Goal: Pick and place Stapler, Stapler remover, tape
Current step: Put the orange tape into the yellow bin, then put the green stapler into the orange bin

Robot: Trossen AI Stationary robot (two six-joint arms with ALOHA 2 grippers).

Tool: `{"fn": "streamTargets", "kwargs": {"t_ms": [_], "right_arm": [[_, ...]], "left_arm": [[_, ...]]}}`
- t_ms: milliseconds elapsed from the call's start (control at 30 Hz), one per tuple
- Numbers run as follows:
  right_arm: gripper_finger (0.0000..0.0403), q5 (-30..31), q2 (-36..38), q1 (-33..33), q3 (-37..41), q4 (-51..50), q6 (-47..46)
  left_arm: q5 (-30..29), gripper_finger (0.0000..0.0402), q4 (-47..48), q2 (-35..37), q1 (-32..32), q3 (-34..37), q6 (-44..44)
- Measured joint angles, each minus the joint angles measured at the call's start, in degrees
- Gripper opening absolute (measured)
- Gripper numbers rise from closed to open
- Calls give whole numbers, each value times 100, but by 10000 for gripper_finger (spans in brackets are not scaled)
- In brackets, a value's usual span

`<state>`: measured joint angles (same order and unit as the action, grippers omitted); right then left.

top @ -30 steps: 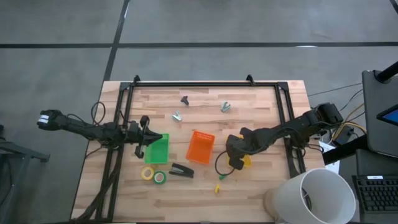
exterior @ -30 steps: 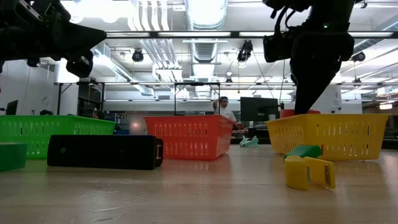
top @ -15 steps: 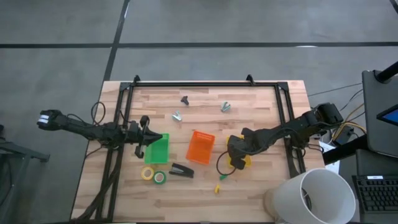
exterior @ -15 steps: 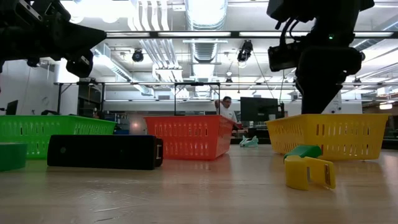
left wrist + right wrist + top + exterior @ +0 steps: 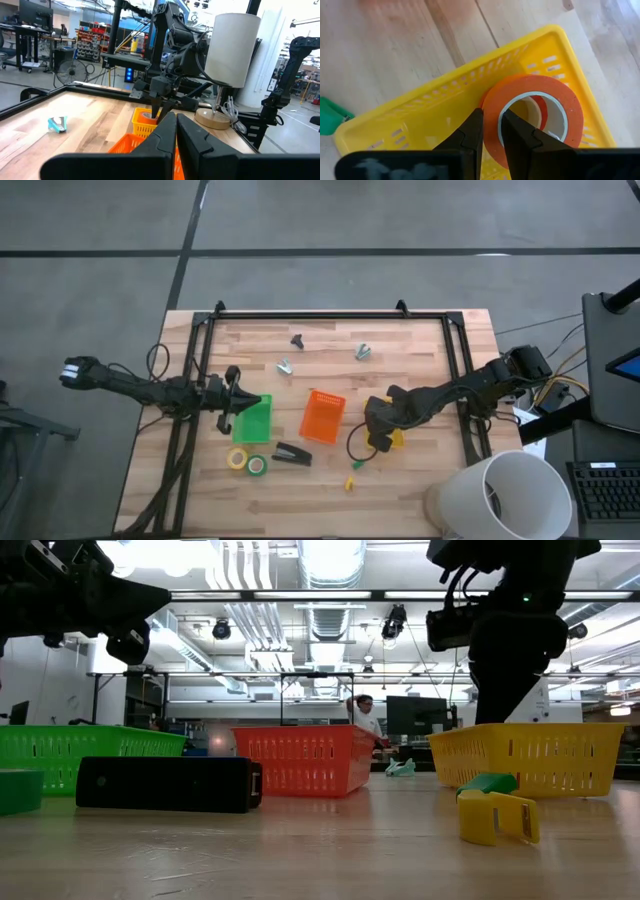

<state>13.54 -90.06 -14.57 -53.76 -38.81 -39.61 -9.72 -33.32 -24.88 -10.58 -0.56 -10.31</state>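
- The right gripper [image 5: 489,135], two dark matte fingers, stands over the yellow slotted plastic basket [image 5: 445,115] at the lower right of centre in the high view; its fingers are nearly together, pinching the wall of the glossy orange tape roll [image 5: 540,117], which sits inside that basket.
- Both wrist views show this roll, the right one with its pale inner core; from above, the arm covers most of the yellow basket [image 5: 396,438].
- The left gripper [image 5: 243,406] hangs at the left edge of the green slotted plastic basket [image 5: 254,420], left of centre in the high view; the left wrist view shows its smooth dark fingers [image 5: 165,137] pressed together with nothing between them.
- The black elongated stapler [image 5: 292,453] lies flat on the pale wooden plank tabletop [image 5: 330,340], just below the orange slotted plastic basket [image 5: 323,418]; in the low view it is a matte black block [image 5: 168,783] at the lower left.
- A yellow tape ring [image 5: 238,459] and a green tape ring [image 5: 257,466] lie touching, lower left of the stapler.
- A small yellow and a small green plastic piece [image 5: 497,808] show clearly in the low view; from above they are specks.
- A small dark claw-shaped object [image 5: 298,340], possibly the staple remover, lies at the upper middle; two small silvery bits [image 5: 285,366] [image 5: 363,352] lie near it.
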Motion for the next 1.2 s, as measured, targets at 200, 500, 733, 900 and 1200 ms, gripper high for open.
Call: {"fn": "streamTargets", "kwargs": {"t_ms": [200,500,733,900,1200], "right_arm": [[54,28,0,0,0,9,-51],[98,99,0,-4,-7,13,-78],[143,103,47,-4,-238,-45,-53],[153,104,133,-31,-624,-126,22],[141,164,96,-144,-1026,63,343]], "left_arm": [[-1,16,0,0,1,0,0],[-2,16,-1,-1,-1,0,0],[-1,16,0,-2,1,-2,0],[-1,16,0,-1,0,-1,-1],[0,16,-1,-1,1,-1,0]]}}
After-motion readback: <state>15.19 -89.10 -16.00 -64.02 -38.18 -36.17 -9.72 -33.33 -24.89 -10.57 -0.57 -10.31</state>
